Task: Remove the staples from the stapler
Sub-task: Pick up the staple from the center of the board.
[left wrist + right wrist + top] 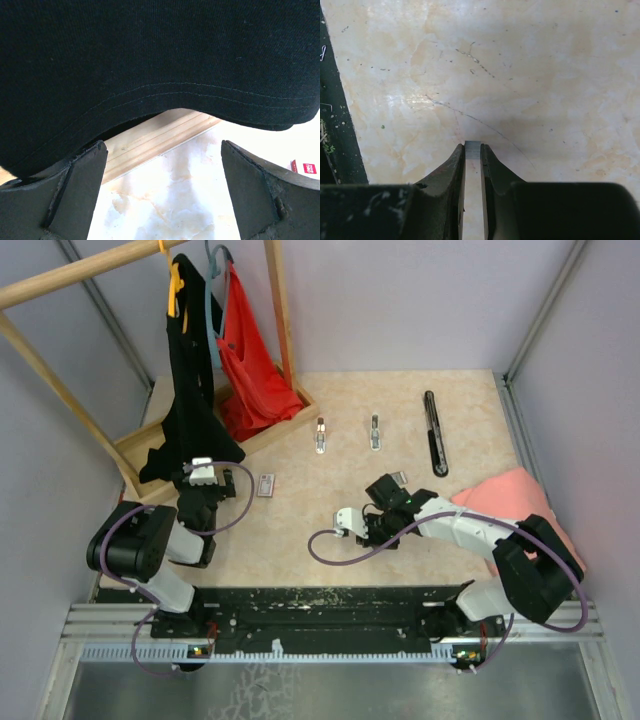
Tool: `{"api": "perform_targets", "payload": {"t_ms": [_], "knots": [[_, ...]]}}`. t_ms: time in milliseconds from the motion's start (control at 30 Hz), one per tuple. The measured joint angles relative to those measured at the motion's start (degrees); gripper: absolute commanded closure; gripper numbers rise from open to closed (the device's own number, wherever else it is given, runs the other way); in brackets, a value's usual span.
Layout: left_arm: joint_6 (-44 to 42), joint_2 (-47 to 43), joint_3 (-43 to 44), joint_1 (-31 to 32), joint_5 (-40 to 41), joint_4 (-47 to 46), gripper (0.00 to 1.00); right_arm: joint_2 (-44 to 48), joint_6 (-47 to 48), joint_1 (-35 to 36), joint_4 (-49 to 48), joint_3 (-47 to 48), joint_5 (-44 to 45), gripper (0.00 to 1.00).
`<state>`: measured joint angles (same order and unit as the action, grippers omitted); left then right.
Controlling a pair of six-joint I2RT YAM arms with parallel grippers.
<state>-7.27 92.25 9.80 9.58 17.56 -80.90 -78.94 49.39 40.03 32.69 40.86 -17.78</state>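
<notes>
**A:** Item one, the staples: where is the strip being held?

**B:** It is being pinched between the fingers of the right gripper, above bare table. Whether the surface is being touched cannot be told. The jaws are being pressed nearly together, parted only by the strip's thickness.

**A:** Long axis?

**B:** It is being carried in line with the fingers. Its square end is showing level with the fingertips and is being pointed out toward the table. The rest is being hidden between the fingers.

**A:** Item two, the stapler?

**B:** A long black bar is being taken for it. It is lying beyond the right gripper and to its right, with its long axis running away from the arm bases. Two small silver pieces are being noted to its left, and what they are cannot be told.

**A:** Item three, the left gripper?

**B:** It is being held spread wide, with nothing between the fingers, under a black garment and well apart from the strip. The right arm is being counted the nearer. A carry over to the stapler is being judged the next need.
</notes>
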Motion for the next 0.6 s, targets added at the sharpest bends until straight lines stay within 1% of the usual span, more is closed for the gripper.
{"api": "perform_targets", "payload": {"t_ms": [333,600], "knots": [[0.00,0.00,-0.02,0.00,0.00,0.00,0.00,0.87,-3.89,-6.21,-0.55,1.38,-0.79,0.88],[0.00,0.00,0.00,0.00,0.00,0.00,0.00,-0.07,-9.60,-14.47,-2.23,6.73,-3.39,0.88]]}}
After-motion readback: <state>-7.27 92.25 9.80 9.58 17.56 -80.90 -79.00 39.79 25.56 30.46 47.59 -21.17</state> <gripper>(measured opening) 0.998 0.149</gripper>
